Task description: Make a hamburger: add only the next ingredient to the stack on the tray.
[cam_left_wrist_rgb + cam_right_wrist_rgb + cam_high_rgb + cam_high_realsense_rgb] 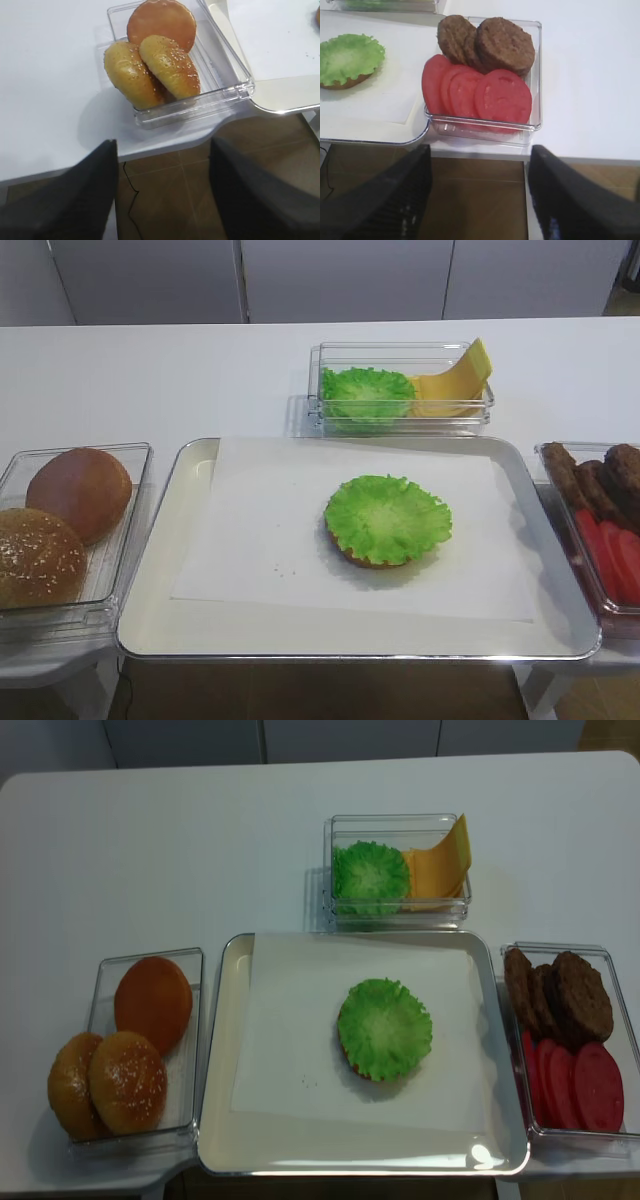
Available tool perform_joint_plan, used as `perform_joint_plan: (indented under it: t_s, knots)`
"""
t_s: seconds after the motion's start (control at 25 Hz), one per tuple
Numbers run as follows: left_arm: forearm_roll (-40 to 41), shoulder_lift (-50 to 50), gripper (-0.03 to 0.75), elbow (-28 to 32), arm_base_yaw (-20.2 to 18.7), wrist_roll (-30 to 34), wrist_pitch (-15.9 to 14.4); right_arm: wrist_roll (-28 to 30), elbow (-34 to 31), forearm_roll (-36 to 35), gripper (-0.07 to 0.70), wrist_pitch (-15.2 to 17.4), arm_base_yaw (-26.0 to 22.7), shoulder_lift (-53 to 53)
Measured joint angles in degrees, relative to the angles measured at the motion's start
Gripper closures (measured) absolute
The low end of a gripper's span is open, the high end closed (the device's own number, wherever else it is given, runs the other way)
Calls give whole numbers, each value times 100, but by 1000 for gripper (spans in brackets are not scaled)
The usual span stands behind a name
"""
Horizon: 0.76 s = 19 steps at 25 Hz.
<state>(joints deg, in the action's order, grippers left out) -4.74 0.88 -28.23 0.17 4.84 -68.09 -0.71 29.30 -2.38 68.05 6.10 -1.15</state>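
A bright green ruffled lettuce leaf [387,518] [384,1028] lies on top of the flat bun half [358,557], whose brown rim just peeks out below it, at the middle of the silver tray [150,580] on its white paper. The right wrist view shows this leaf [349,57] at upper left. My right gripper [480,155] hangs open out past the table's front edge, with nothing between its fingers. My left gripper [164,146] is likewise open and empty, off the table's front left corner. Neither gripper shows in the high views.
A clear tub at the back holds another lettuce leaf [366,395] and cheese slices [455,385]. A tub on the left holds domed buns [155,65]. A tub on the right holds brown patties [505,45] and tomato slices [502,97].
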Motion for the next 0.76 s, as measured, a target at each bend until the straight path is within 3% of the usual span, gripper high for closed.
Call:
perform_joint_plan:
  t_s: [0.2,0.76]
  knots:
    - [0,0,288,0,0,0,0,0,-171,-10,169,-281,0,0]
    - [0,0,288,0,0,0,0,0,-188,-10,225,-304,0,0]
